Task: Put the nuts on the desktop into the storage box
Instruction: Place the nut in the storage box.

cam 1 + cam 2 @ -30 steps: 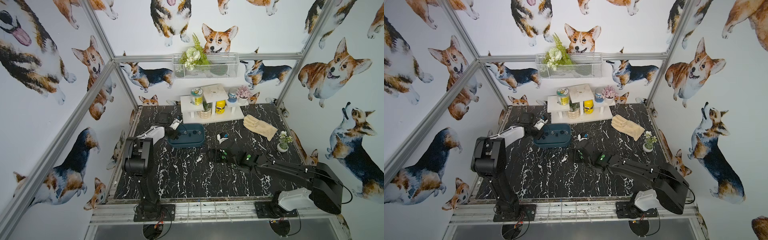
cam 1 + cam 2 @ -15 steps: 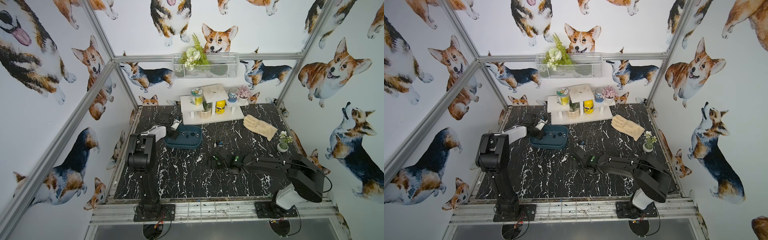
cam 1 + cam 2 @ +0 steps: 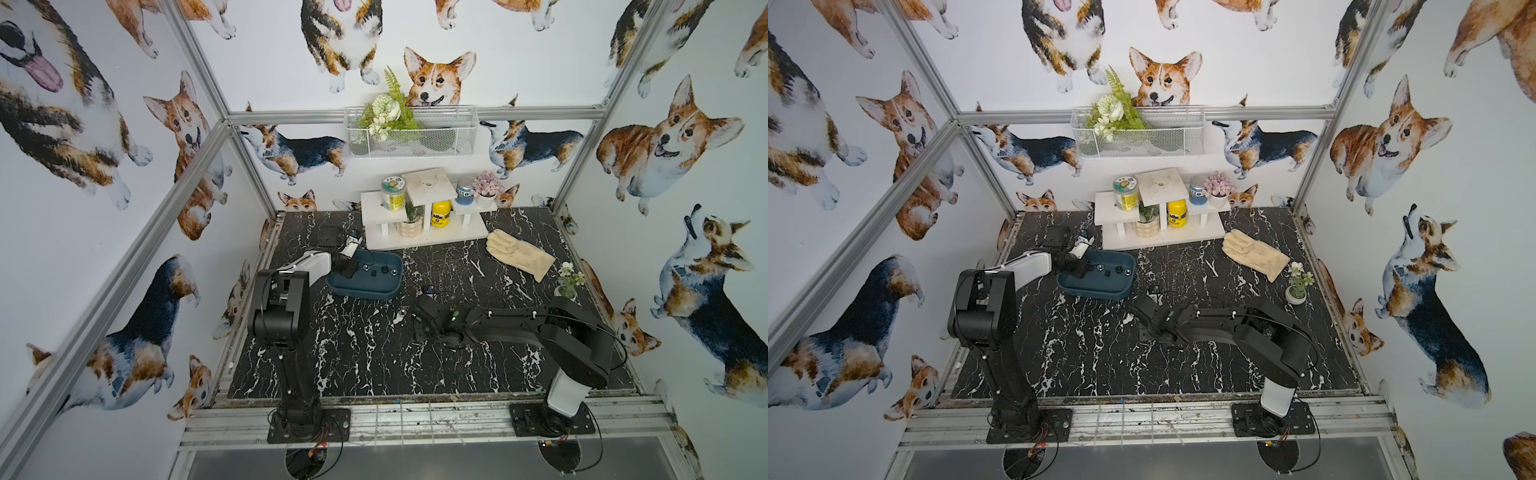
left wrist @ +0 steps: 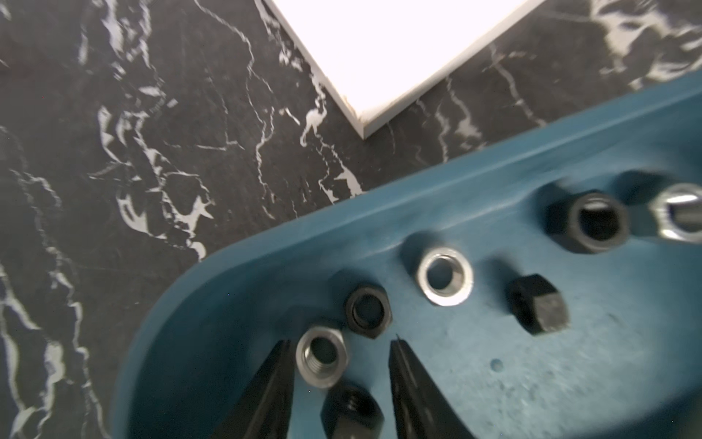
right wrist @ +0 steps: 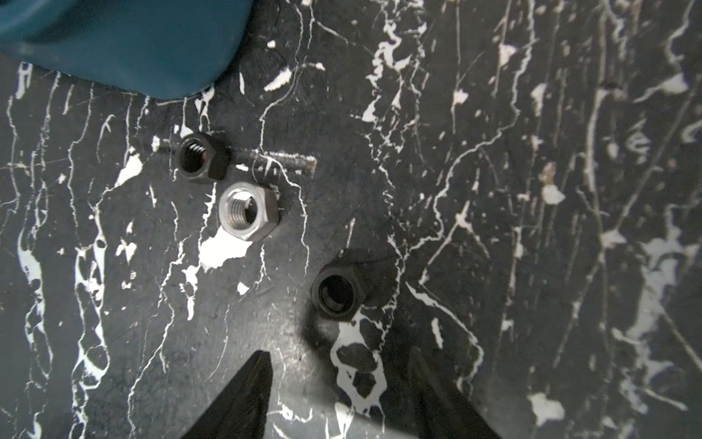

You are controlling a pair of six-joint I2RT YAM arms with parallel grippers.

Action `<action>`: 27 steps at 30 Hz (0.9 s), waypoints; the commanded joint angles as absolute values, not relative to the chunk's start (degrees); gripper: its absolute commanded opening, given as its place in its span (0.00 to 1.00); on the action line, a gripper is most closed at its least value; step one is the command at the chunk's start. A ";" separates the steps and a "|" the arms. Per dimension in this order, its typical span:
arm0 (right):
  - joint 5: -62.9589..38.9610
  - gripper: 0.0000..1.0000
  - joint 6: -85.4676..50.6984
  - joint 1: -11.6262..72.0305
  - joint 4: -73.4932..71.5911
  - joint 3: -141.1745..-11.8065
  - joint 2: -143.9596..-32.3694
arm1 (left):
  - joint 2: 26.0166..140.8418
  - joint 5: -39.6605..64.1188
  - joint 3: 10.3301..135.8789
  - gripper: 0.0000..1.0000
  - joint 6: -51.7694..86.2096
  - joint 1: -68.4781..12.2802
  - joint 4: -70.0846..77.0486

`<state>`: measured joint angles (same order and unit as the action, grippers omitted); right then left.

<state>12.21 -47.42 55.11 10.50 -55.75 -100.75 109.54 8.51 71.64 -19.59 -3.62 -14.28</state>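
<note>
Left hand (image 4: 340, 342) stands open inside the box (image 4: 418, 194), a silver nut (image 4: 323, 357) lying hole-up between its fingertips (image 4: 277, 372). Right hand (image 5: 340, 353), open, hangs over the black veined surface (image 5: 532, 190); a black nut (image 5: 338, 290) lies hole-up just ahead. Corgi-print walls (image 3: 83, 187) enclose the surface.

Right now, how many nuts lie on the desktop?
3 in the right wrist view: a black nut beside a silver nut, a second black nut before the right fingers. Others may be hidden.
</note>
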 commanded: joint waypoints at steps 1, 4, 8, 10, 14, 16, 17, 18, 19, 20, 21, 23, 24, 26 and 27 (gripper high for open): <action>14.08 0.58 -46.86 55.20 11.65 -57.30 -102.24 | 106.64 11.29 70.36 0.50 -19.00 -3.51 -13.80; 14.76 0.54 -47.22 55.17 12.81 -57.79 -103.37 | 103.00 12.90 69.31 0.51 -18.98 -3.52 -14.79; 15.40 0.47 -47.41 55.28 13.82 -58.07 -104.56 | 97.32 14.60 67.31 0.52 -19.20 -3.49 -16.01; 16.73 0.42 -47.86 55.28 15.18 -58.68 -105.25 | 95.37 15.43 66.72 0.54 -19.46 -3.52 -17.13; 19.28 0.37 -48.67 55.28 18.35 -60.26 -106.41 | 89.34 16.76 65.36 0.55 -20.36 -3.45 -19.35; 20.06 0.37 -48.87 55.28 19.36 -60.88 -106.71 | 87.18 17.31 64.49 0.56 -20.82 -3.43 -20.09; 20.30 0.36 -48.86 55.28 19.44 -60.91 -106.70 | 86.08 17.68 64.09 0.57 -21.24 -3.48 -20.44; 20.53 0.35 -48.82 55.28 19.51 -61.04 -106.78 | 85.20 18.07 63.90 0.57 -21.48 -3.46 -20.84; 20.73 0.34 -48.86 55.28 19.79 -61.21 -106.85 | 84.38 18.53 63.65 0.58 -21.83 -3.48 -21.49; 20.92 0.31 -48.81 55.28 20.06 -61.56 -106.95 | 83.59 19.13 63.62 0.59 -22.26 -3.44 -22.28; 20.97 0.30 -48.84 55.28 20.36 -61.75 -107.05 | 83.07 19.52 63.63 0.59 -22.32 -3.45 -22.83; 21.09 0.29 -48.80 55.26 20.49 -62.05 -107.12 | 81.83 20.90 63.32 0.59 -22.52 -3.35 -23.88; 21.11 0.29 -48.74 55.28 20.40 -62.06 -107.14 | 81.18 21.50 63.06 0.59 -22.66 -3.34 -24.12; 21.25 0.30 -48.52 55.28 19.98 -62.14 -107.20 | 79.57 22.65 61.91 0.60 -23.30 -3.25 -23.81; 21.31 0.32 -48.43 55.28 19.98 -62.31 -107.36 | 78.96 23.28 61.46 0.61 -23.71 -3.25 -23.81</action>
<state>20.88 -47.77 55.37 15.57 -62.19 -106.76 80.31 20.14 62.30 -22.20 -3.38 -22.55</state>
